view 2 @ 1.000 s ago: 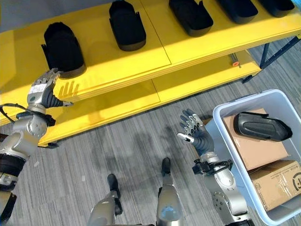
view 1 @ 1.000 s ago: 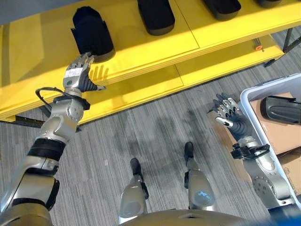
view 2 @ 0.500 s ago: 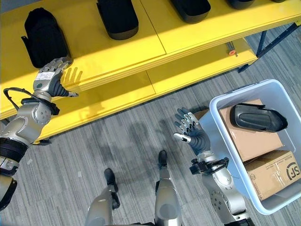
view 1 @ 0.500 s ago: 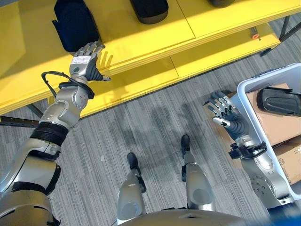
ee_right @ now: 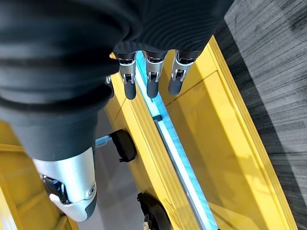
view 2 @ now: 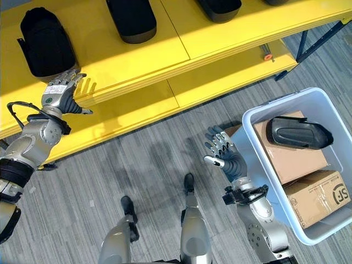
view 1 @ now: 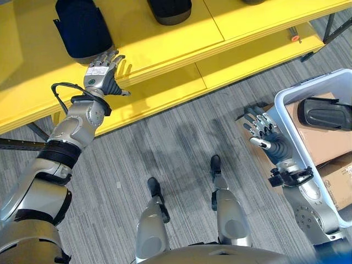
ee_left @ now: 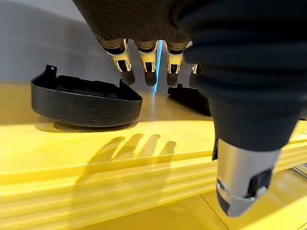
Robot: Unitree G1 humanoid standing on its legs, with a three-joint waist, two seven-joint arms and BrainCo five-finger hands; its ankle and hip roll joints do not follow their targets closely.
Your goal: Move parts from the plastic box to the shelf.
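- Shelf in the left eye view — yellow, with black parts set along its top board. The left hand hangs at the board's front edge, fingers straight and spread, holding nothing; the nearest shelved part lies just past its fingertips, apart from them. That part looks already placed, so this hand's job seems to be to draw clear without brushing it.
- Box in the right eye view: the plastic box sits on the floor on the far side of the right hand from the robot's legs. The hand is just outside the box wall, open and empty, fingers loosely fanned. Inside lie a remaining black part on a cardboard carton, with a second carton beside it.
- Left wrist view: the fingers point straight out over the yellow board, nothing between them and the thumb, the placed part beyond them.
- Right wrist view: straight fingers, nothing held.
- My judgement — the next pick is the part in the box. Lift the right hand over the rim rather than across it, come down on the part's narrow middle, and curl round it fully before raising, since its smooth shell could slip.
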